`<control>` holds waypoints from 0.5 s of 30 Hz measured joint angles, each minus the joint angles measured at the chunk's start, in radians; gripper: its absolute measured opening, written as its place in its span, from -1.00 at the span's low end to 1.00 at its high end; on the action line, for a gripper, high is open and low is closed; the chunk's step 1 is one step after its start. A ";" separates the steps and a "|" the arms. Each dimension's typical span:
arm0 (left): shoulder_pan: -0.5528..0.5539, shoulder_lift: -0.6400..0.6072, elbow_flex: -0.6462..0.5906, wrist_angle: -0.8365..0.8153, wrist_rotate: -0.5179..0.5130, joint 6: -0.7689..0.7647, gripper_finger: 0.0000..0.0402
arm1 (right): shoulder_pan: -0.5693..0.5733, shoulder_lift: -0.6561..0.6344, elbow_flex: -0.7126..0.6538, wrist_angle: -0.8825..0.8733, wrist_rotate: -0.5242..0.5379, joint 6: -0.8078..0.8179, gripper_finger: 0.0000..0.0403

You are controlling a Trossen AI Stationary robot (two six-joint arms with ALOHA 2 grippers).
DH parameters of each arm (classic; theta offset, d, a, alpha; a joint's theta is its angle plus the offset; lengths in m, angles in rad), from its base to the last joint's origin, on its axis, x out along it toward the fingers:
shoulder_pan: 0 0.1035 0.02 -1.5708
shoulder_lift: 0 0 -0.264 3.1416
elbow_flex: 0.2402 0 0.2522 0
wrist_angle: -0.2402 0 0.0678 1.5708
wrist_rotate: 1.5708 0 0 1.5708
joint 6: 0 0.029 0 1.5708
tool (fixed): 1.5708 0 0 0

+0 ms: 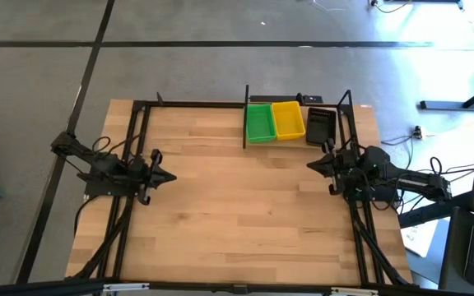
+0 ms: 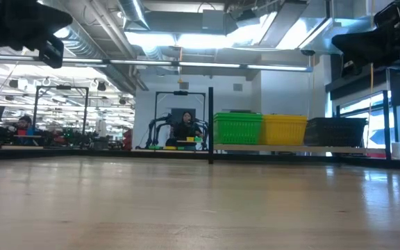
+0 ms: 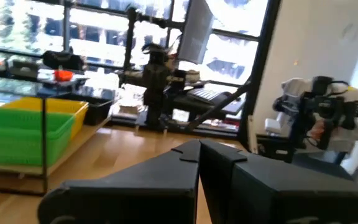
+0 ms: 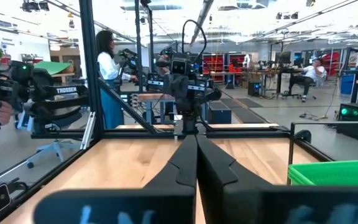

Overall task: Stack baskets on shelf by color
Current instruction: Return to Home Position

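Note:
The baskets stand side by side on the shelf (image 2: 290,148) at the table's far right: green (image 1: 259,123), yellow (image 1: 288,120) and black (image 1: 320,125). In the low view each colour shows as a block, green (image 2: 237,128), yellow (image 2: 284,130) and black (image 2: 335,131), resting by its bottom on the board. My left gripper (image 1: 169,176) is shut and empty at the table's left edge, pointing toward the middle. My right gripper (image 1: 311,165) is shut and empty at the right edge, just nearer than the black basket and apart from it.
Black frame rails (image 1: 134,148) run along the table's left, right and far edges. The shelf's thin black post (image 1: 246,115) stands left of the green basket. Bare wooden tabletop (image 1: 237,214) lies between the two arms. People and another robot rig (image 2: 180,128) show beyond the far edge.

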 joint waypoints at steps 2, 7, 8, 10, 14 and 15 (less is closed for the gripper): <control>0.000 0.000 0.000 0.000 0.026 0.015 -1.00 | 0.000 0.000 0.000 -0.001 0.000 -0.003 -1.00; 0.000 0.000 0.000 -0.033 0.050 0.030 -1.00 | 0.000 0.000 0.000 -0.009 0.006 -0.055 -1.00; 0.000 0.000 0.000 -0.046 0.041 0.036 -1.00 | 0.000 0.000 0.001 -0.014 0.008 -0.056 -1.00; 0.000 0.000 0.000 -0.078 0.011 0.061 -1.00 | 0.000 0.000 0.001 -0.033 0.032 -0.054 -1.00; 0.001 0.000 0.000 -0.164 -0.039 0.129 -1.00 | 0.000 0.000 0.001 -0.094 0.079 -0.054 -1.00; 0.001 0.000 0.000 -0.178 -0.042 0.150 -1.00 | 0.000 0.001 0.001 -0.102 0.081 -0.054 -1.00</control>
